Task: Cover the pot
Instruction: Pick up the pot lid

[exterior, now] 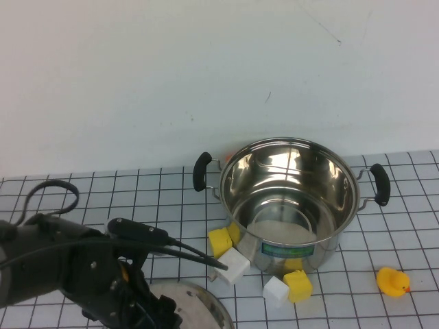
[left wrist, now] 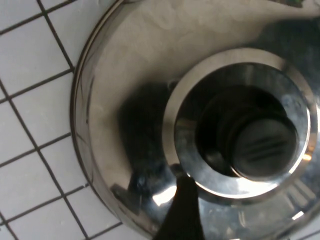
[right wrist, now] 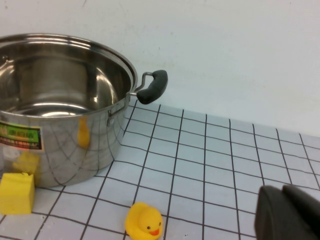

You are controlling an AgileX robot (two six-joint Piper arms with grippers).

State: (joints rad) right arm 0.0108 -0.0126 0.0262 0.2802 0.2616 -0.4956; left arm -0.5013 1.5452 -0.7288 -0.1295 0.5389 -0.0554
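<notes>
An open steel pot (exterior: 288, 202) stands right of centre on the tiled surface (exterior: 137, 199). Its lid (exterior: 199, 308) lies at the near edge, left of the pot. The left gripper (exterior: 147, 312) is held over the lid knob (left wrist: 262, 147); it is open. The right gripper (right wrist: 287, 215) is seen near right, shut and empty. Blocks (exterior: 233, 264) beside the pot could be struck if the lid is carried low.

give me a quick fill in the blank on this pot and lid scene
1. The pot stands open, its lid lying on the ____.
2. The left gripper hovers over the lid's black ____.
3. The rubber duck is colored ____.
4. The right gripper is near the ____.

Missing: table; knob; yellow; duck
</notes>
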